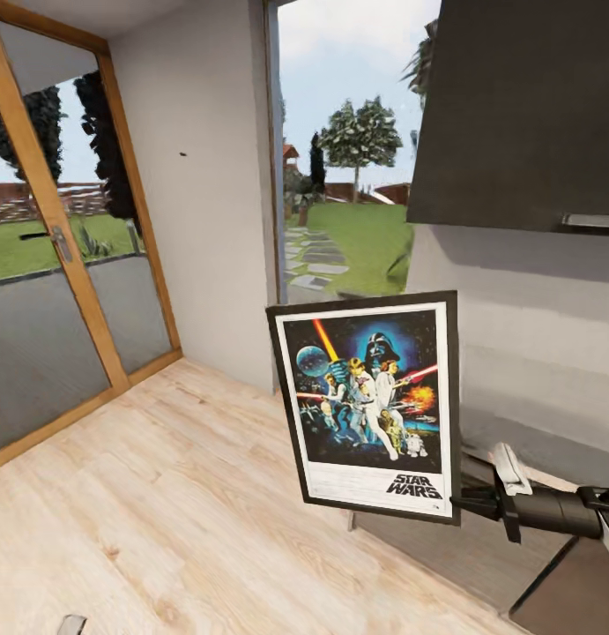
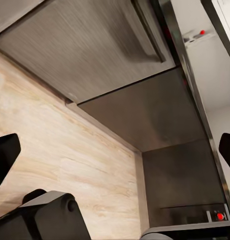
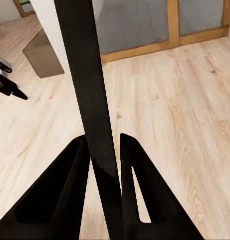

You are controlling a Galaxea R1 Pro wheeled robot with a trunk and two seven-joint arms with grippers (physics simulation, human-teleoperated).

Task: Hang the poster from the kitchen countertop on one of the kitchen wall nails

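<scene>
Head view: the poster (image 1: pixel 367 406) is held upright above the wooden floor (image 1: pixel 145 494), clamped at its lower right frame edge by the right pincer (image 1: pixel 467 504), presumably so its top stays free for a wall nail (image 1: pixel 181 155). "STAR WARS" is legible at its bottom. Left pincer (image 2: pixel 115 150) fingers are seen spread apart, holding nothing.

Pale matt wood-grain floor (image 1: pixel 163 494) (brushed grey metal-look cabinet fronts (image 2: pixel 95 50)).
</scene>
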